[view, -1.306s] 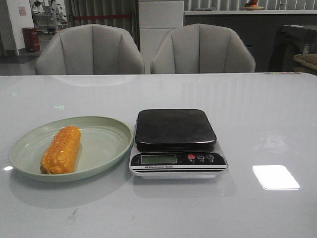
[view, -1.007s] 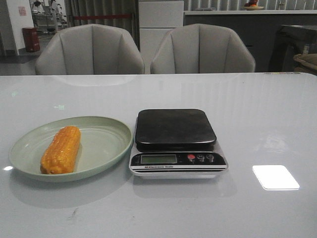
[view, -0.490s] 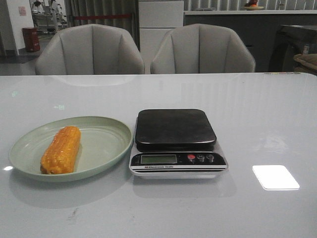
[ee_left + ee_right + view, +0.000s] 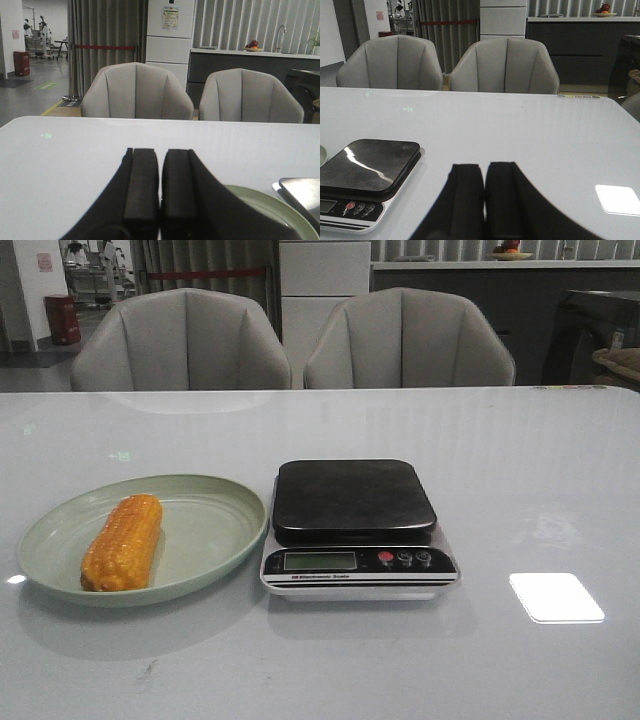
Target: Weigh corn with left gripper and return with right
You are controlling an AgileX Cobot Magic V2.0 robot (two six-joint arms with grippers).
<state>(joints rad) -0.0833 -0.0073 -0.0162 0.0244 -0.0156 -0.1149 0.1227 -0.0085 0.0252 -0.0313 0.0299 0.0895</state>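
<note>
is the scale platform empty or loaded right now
Empty: the scale shows a bare dark platform, and the corn lies on the green plate beside it.

corn (image 4: pixel 122 542): short stubby cob, orange-yellow, no clear rows of kernels to see, both ends blunt. lying flat on its side in the green plate (image 4: pixel 205 530), on the plate's left half, left of the scale (image 4: pixel 355 528) and apart from it. long axis runs near to far, far end tipped slightly right. near end sits close to the plate's near rim. nothing of mine touches it.
</note>
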